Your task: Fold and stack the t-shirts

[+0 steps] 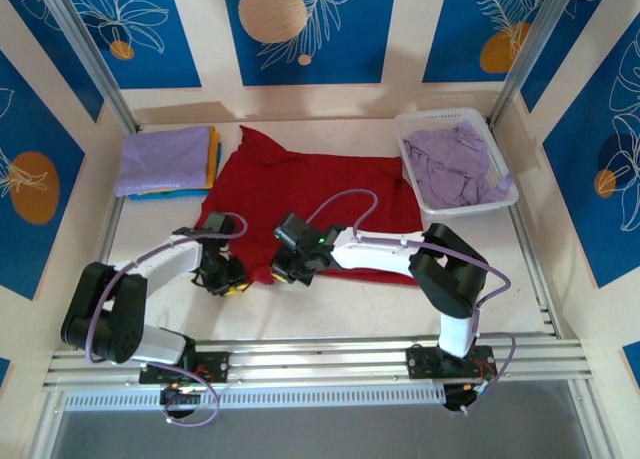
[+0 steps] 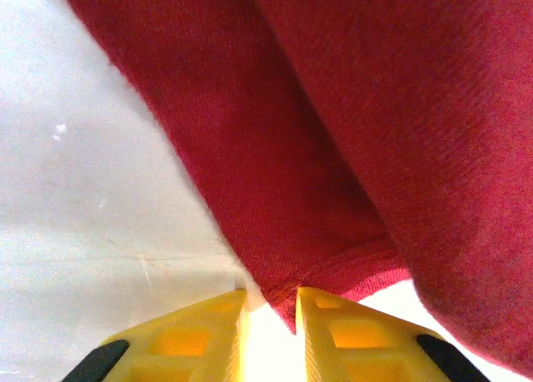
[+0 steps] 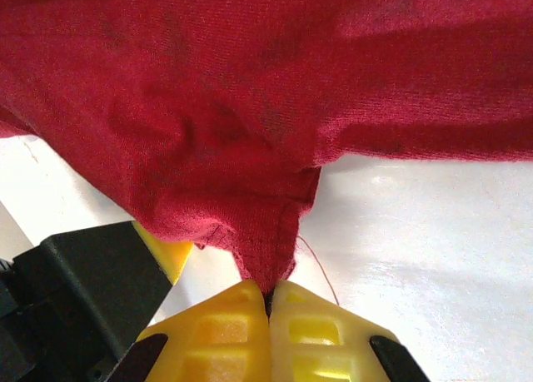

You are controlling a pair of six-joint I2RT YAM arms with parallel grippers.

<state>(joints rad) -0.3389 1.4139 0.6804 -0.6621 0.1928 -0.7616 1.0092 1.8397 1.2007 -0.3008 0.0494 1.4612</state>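
One dark red t-shirt (image 1: 320, 184) lies spread mid-tabletop (image 1: 330, 309); one folded stack (image 1: 165, 159) sits back left, and one basket (image 1: 435, 116) of crumpled lavender shirts (image 1: 455, 164) back right. Wrist views add the grips: the right gripper (image 3: 268, 292) has its jaws pinching the near hem; the left gripper (image 2: 272, 297) has its jaws narrowly apart around a corner.

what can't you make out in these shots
Top view: near hem of the dark red t-shirt, hidden under left arm and right arm.
Top view: shirt count in the folded stack; lavender top covers it.
Top view: shirt count in the basket; lavender heap too crumpled.
Wrist views: shirt's outline, cut by frame edges.
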